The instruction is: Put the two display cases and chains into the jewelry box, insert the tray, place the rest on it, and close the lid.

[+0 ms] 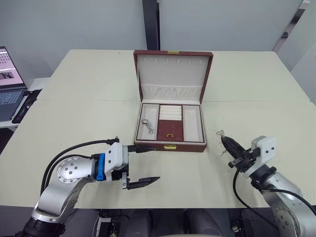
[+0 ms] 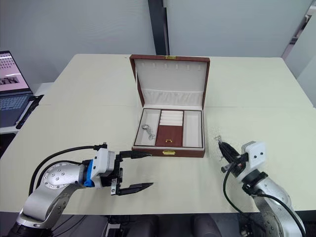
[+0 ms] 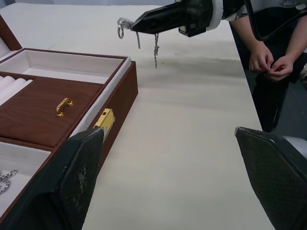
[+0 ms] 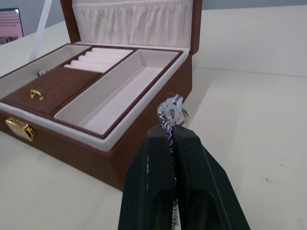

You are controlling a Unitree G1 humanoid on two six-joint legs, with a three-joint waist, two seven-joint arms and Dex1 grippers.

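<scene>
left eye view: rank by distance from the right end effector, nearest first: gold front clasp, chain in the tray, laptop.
From the right end effector, shut on a chain:
1. Gold front clasp, on the box's front wall, to its left.
2. Chain in the tray, left compartment.
3. Laptop, far left edge.

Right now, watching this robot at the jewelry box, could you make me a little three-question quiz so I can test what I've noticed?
1. True or false: the lid of the jewelry box is shut.
2. What is the right gripper holding? A) a gold clasp B) a silver chain C) nothing
3. Which compartment of the tray already holds a silver chain: the one nearer the left gripper or the one nearer the right gripper?

Key
1. False: it stands open.
2. B: its fingers are shut on the chain, beside the box and above the table.
3. The one nearer the left gripper, which is open.
</scene>
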